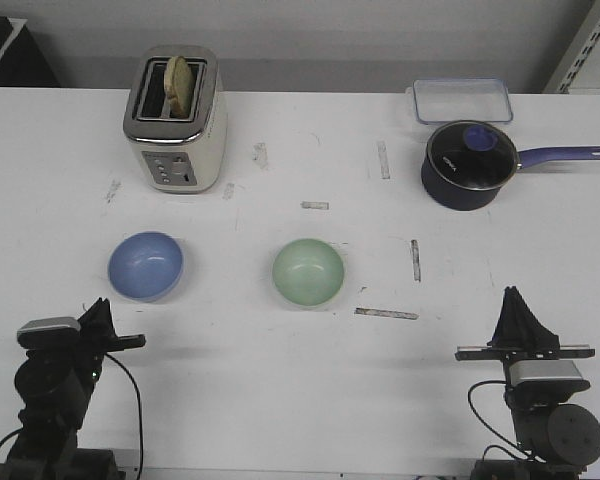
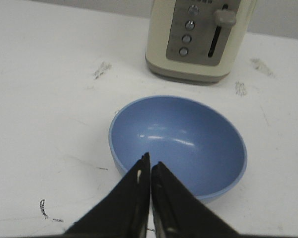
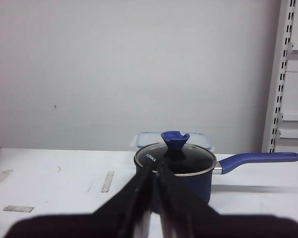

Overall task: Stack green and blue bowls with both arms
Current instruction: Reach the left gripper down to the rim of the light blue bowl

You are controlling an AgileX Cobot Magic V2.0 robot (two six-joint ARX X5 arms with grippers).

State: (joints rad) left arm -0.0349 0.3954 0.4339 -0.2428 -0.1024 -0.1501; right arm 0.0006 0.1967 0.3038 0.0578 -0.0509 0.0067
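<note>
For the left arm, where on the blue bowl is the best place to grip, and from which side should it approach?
Probably the near rim of the blue bowl, from the robot's side. The bowl stands upright and open, so one of the fingers can go inside the thin wall and one outside. The left gripper already points at that rim, but its fingers are closed and must open first.

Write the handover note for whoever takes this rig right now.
Left gripper: jaws shut, empty, just short of the blue bowl.
Right gripper: jaws shut, empty, pointing toward the saucepan, not a bowl.
Green bowl sits mid-table, apart from the blue bowl, both upright in front of the toaster.
Done: nothing.
Left: grasp both bowls and stack them.
</note>
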